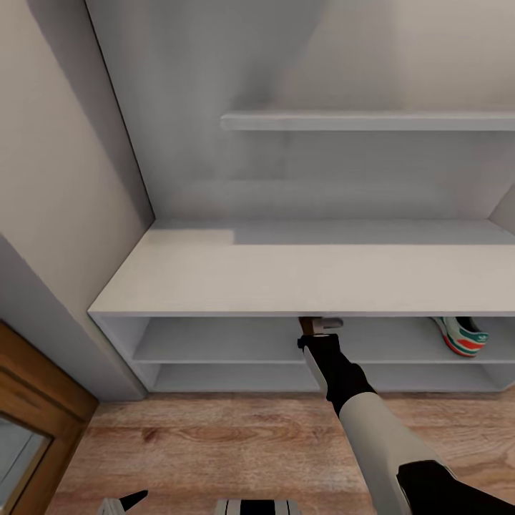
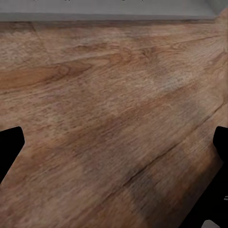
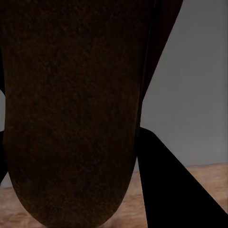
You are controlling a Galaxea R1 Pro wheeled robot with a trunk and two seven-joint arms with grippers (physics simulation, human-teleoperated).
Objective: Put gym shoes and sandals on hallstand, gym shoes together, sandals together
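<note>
Your right gripper is clamped on a sandal at the rack's upper shelf; sneaker at 3 o'clock; left gripper spread apart.

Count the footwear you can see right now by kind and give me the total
Gym shoes: 1, on the hallstand's upper shelf tier.
Sandals: 1, dark brown, in the right pincer.
Total: 2

The right arm is white-shelled with black joints and a black hand.
</note>
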